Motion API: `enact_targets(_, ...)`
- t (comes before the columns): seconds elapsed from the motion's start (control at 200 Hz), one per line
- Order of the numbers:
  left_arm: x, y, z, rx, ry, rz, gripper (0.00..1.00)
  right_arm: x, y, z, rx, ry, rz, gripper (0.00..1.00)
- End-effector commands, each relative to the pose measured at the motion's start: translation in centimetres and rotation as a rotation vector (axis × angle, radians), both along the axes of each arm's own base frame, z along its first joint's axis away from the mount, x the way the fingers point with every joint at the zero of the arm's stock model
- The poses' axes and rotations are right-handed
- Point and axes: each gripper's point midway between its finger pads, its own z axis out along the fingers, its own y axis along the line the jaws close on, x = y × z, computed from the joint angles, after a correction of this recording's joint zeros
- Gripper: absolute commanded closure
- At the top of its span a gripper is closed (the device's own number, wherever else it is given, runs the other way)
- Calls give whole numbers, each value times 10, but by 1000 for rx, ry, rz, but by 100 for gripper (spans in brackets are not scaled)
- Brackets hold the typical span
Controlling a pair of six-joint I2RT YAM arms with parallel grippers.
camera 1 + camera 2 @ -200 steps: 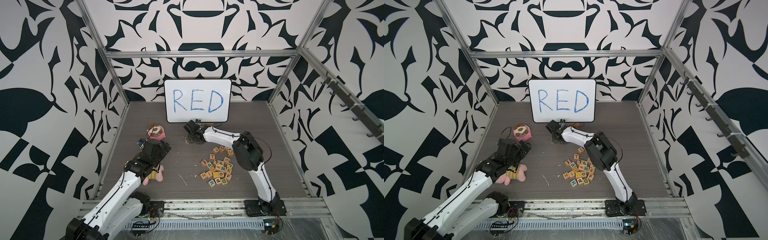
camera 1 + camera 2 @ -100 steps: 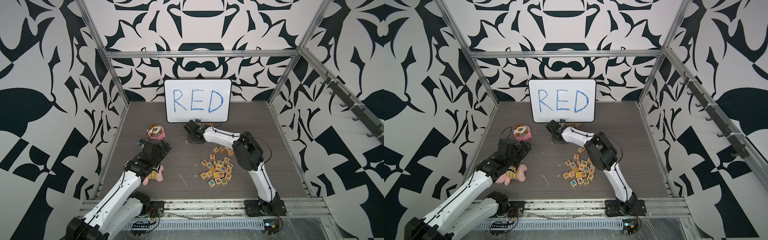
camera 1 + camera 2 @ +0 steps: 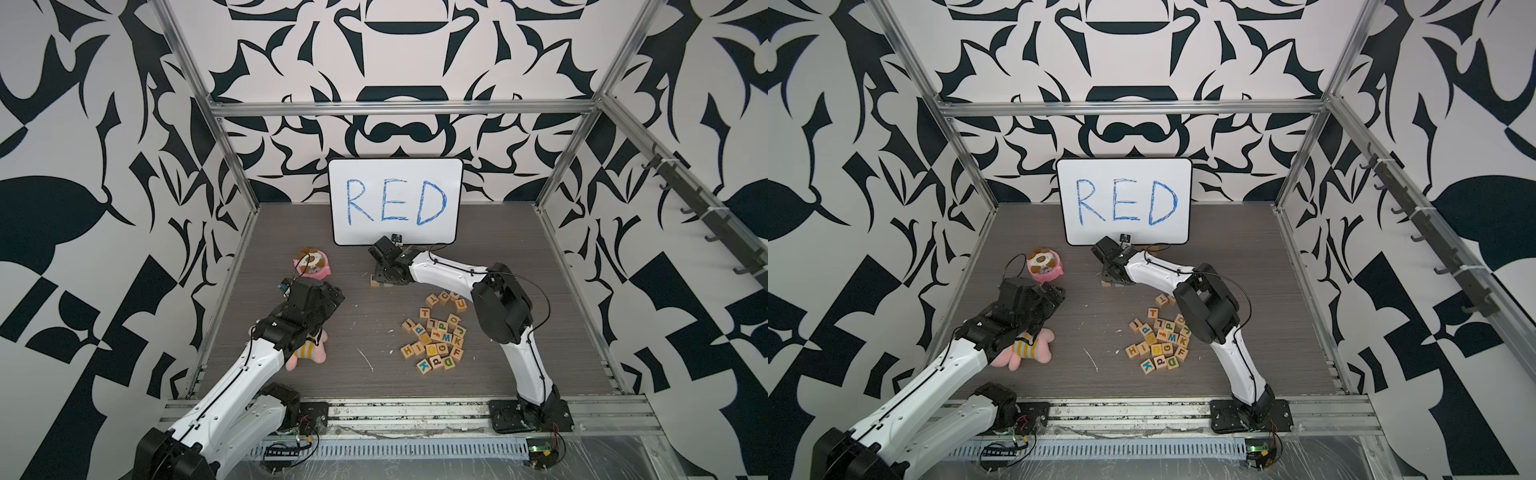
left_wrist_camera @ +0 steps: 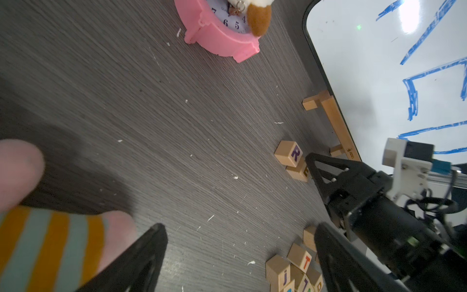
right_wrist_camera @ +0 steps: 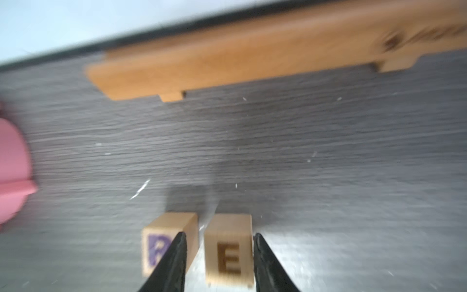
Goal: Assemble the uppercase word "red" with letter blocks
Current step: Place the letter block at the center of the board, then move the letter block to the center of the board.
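Note:
Two letter blocks lie side by side in front of the whiteboard: a purple R (image 5: 154,250) and a brown E (image 5: 228,250), also seen in the left wrist view as R (image 4: 290,153) and E (image 4: 299,172). My right gripper (image 5: 219,236) straddles the E, open, with a small gap on the R side; in both top views the right gripper (image 3: 384,280) (image 3: 1113,278) covers these blocks. The loose letter blocks (image 3: 436,332) (image 3: 1160,336) lie in a pile, a green D (image 3: 448,362) at its near edge. My left gripper (image 4: 240,227) (image 3: 332,297) hangs open and empty over bare floor.
The whiteboard (image 3: 395,199) with blue handwritten RED stands on a wooden stand (image 4: 333,118) just behind the two blocks. A pink clock (image 3: 312,264) lies to their left. A striped pink plush toy (image 3: 309,353) lies under my left arm. Metal frame posts border the floor.
The right gripper's jaws have spread slightly around the E block. Both arms have shifted slightly.

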Motion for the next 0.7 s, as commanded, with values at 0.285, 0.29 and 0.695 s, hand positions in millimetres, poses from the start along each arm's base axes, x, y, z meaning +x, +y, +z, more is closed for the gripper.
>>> enact_targets(0.285, 11, -25, 16, -63, -20, -98, 5, -32, -64, 138, 53, -317, 31, 60)
enact_targets(0.29, 12, -25, 16, -64, -18, -100, 5, -33, -66, 138, 48, -319, 30, 60)
enact_targets(0.695, 23, -119, 34, 56, -60, -381, 7, -105, -184, 155, -48, -520, -30, 61)
